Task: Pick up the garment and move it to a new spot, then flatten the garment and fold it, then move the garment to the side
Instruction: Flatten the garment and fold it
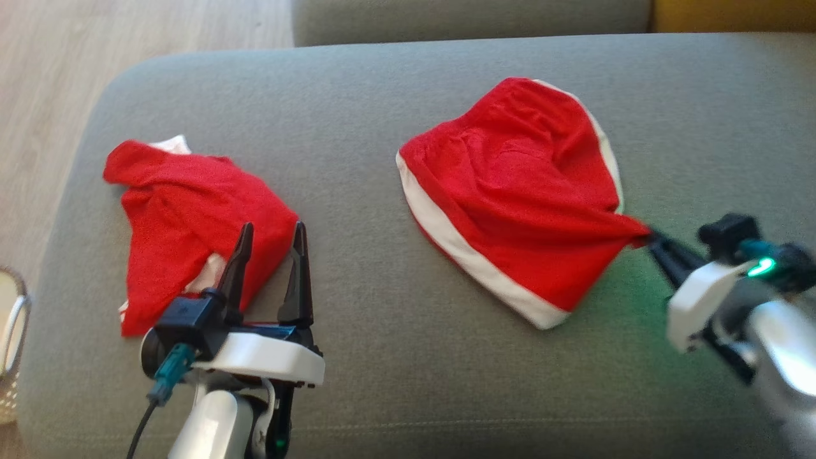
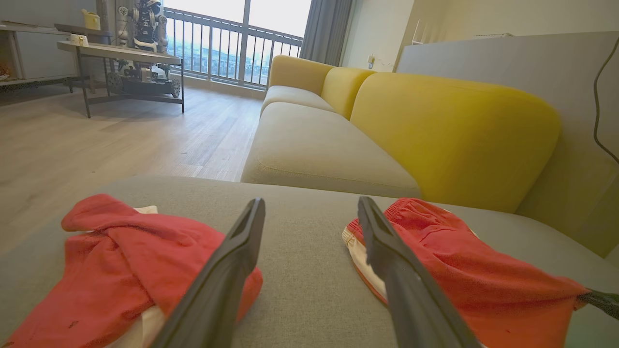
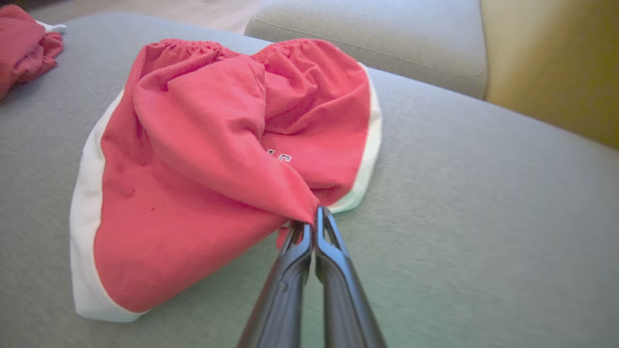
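Right gripper clamped on a corner of red fabric shorts with white side bands, shorts lying on grey upholstered cushion, left gripper fingers apart, empty, at edge of crumpled red garment

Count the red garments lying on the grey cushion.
2. A crumpled red cloth garment lies on the left, beside the left gripper; a red cloth garment with white trim lies on the right, pinched by the right gripper.

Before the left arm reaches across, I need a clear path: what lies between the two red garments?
Bare cushion separates the crumpled garment from the white-trimmed shorts, as the head view shows; the left gripper hovers open by the crumpled one.
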Robot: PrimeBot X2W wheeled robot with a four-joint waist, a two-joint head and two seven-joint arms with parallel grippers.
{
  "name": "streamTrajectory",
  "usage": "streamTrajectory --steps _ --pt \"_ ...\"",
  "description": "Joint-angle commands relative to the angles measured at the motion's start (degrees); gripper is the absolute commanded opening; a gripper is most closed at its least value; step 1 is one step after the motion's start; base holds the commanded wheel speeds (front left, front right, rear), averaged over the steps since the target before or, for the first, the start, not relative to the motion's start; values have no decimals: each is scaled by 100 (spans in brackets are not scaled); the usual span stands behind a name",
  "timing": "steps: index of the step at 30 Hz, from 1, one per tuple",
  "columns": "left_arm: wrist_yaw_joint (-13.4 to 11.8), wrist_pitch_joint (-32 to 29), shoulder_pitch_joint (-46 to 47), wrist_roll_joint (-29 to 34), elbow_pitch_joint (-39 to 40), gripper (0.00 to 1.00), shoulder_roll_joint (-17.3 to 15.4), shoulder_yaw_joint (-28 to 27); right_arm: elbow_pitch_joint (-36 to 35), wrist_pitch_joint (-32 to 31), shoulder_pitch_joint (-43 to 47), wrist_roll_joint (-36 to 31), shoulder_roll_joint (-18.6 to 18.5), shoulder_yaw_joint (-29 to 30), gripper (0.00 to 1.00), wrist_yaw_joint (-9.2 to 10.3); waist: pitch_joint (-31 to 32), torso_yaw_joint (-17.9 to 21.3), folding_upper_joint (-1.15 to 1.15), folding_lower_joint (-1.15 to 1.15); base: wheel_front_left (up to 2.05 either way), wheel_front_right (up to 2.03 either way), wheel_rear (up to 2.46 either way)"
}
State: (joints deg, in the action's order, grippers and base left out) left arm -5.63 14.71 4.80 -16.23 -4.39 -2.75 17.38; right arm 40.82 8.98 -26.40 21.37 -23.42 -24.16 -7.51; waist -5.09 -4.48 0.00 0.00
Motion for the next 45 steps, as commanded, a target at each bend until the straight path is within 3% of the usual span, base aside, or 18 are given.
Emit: streamTrajectory --steps 1,5,9,10,11,12,22,28,36,38,45 --pt "-41 29 124 -45 182 100 -13 -192 -321 -163 -63 -206 -324 106 0 2 73 121 0 0 0 0 0" --pt "-25 29 122 -54 167 100 -13 -148 -615 -509 -29 -600 -656 579 0 2 72 190 0 0 0 0 0" --pt "-29 29 157 -49 160 100 -13 -126 -819 -718 48 -747 -553 1131 0 2 30 219 0 0 0 0 0" --pt "-27 29 167 -49 155 100 -13 -118 -850 -740 70 -835 -520 1197 92 2 16 223 0 0 0 0 0" --pt "-27 29 167 -49 155 100 -13 -118 -850 -740 70 -835 -520 1197 92 2 16 223 0 0 0 0 0" --pt "-18 29 174 -46 144 100 -13 -106 -855 -766 86 -903 -462 1289 100 2 1 228 0 0 0 0 0" --pt "42 29 223 45 92 100 -13 -123 -969 -627 210 -1831 484 2384 100 2 -108 537 0 0 0 0 0" --pt "91 29 305 93 73 100 -13 -150 -1532 -423 464 -1866 1096 2775 100 2 -191 917 0 0 0 0 0" --pt "162 29 528 213 -210 100 -13 -164 -2642 3 1150 -1088 1897 2589 100 2 -385 1547 0 0 0 0 0" --pt "77 29 653 396 -891 100 -17 -225 -2796 62 1412 -797 2001 2392 100 2 -481 1807 0 0 0 0 0" --pt "168 29 1343 623 -2187 100 -207 -341 -2886 224 1485 -638 2048 2172 100 2 -703 2291 0 0 0 0 0"
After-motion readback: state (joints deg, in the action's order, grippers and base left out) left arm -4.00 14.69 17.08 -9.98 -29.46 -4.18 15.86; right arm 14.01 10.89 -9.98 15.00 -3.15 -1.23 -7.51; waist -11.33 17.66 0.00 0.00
